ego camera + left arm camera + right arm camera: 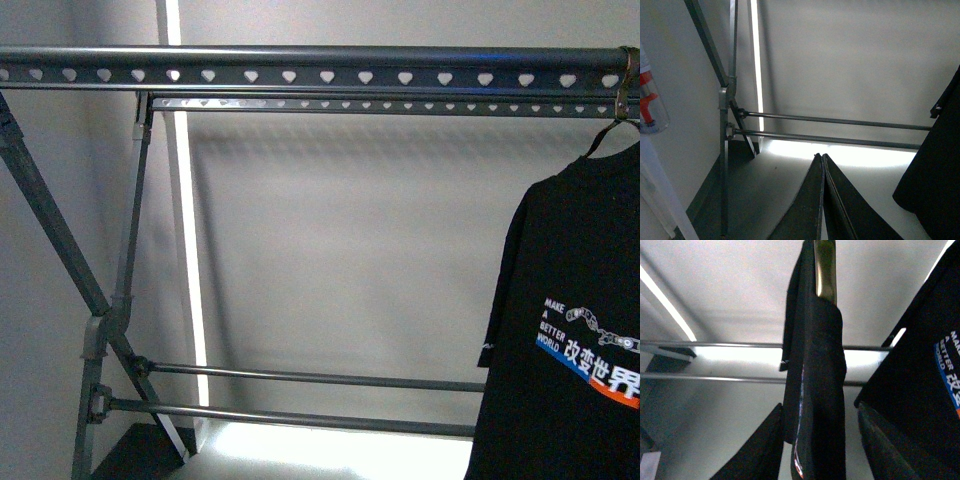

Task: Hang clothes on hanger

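One printed T-shirt [570,330] already hangs at three o'clock on your rack [300,66]. Your left jaws look closed and empty. Your right jaws straddle a second dark garment [812,390] for hanging; grip, you cannot tell.

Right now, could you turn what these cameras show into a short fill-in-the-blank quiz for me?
1. The holes punched along the grey rack's top rail are shaped like ____.
2. The printed T-shirt hanging at the rail's right end is ____ in colour.
3. The first white English word printed on it is ____.
4. The left tool has its two fingers pressed ____, with nothing between them.

Missing words: hearts; black; MAKE; together
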You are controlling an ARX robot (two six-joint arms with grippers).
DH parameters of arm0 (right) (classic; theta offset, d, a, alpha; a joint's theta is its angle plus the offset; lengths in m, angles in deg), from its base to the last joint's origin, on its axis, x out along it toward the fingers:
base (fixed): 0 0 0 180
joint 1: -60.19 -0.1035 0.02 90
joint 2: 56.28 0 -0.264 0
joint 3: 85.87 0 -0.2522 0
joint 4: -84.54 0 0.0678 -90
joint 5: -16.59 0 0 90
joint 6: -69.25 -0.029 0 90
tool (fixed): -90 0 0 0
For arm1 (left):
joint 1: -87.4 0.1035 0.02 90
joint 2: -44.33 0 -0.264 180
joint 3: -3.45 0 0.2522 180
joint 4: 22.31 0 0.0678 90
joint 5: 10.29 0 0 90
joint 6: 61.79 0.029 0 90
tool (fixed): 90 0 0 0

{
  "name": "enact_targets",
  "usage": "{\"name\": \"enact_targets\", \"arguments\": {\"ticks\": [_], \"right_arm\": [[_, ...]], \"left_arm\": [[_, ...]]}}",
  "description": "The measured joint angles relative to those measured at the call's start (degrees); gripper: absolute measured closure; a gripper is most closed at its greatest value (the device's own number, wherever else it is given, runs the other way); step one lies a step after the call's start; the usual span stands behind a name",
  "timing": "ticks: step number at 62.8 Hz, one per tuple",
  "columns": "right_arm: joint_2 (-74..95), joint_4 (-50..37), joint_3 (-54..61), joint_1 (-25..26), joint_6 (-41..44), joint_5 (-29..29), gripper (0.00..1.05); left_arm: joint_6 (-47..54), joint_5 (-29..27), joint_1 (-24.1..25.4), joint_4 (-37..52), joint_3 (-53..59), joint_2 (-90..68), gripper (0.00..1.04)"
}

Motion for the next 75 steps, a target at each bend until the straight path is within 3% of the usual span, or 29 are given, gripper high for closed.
{"name": "enact_targets", "arguments": {"ticks": [11, 20, 32, 42, 46, 49, 57, 62, 69, 72, 75], "right_arm": [[-9.27, -11.17, 9.9, 0.11, -2.36, -2.75, 0.32], [-25.99, -28.72, 27.08, 1.33, -4.63, -4.83, 0.06], [-51.91, -46.75, 56.63, 5.11, -11.78, -8.33, 0.07], [-74.23, -48.54, 81.92, 5.49, -15.28, -6.97, 0.07], [-85.05, -34.64, 88.39, 2.95, -10.82, -3.91, 0.21], [-88.87, -29.07, 90.58, 0.77, -8.87, -2.12, 0.31], [-91.8, -28.35, 94.14, -2.86, -7.08, 1.55, 0.52], [-93.88, -28.37, 96.48, -5.31, -6.49, 3.98, 0.7], [-96.15, -28.48, 98.42, -7.63, -6.32, 5.97, 0.91], [-97.29, -28.48, 99.45, -11.87, -6.23, 12.09, 1.03], [-98.6, -28.02, 100.56, -14.84, -6.12, 13.18, 1.02]], "left_arm": [[0.0, 0.02, 0.0, -4.48, 0.0, 5.01, 1.01], [0.0, 0.04, 0.0, -8.52, 0.0, 9.09, 1.01], [0.0, 0.02, 0.0, -12.79, 0.0, 13.46, 1.01], [0.0, 0.04, 0.0, -15.72, 0.0, 16.44, 1.01], [0.0, 0.04, 0.0, -17.16, 0.0, 17.81, 1.01], [0.0, 0.02, 0.0, -18.03, 0.0, 18.69, 1.01], [0.0, 0.04, 0.0, -20.04, 0.0, 20.63, 1.01], [0.0, 0.17, 0.0, -28.81, 0.0, 28.09, 1.01], [0.0, 0.15, 0.0, -29.44, 0.0, 29.73, 1.01], [0.0, 0.15, 0.0, -29.44, 0.0, 29.75, 1.01], [0.0, 0.15, 0.0, -29.46, 0.0, 29.77, 1.01]]}}
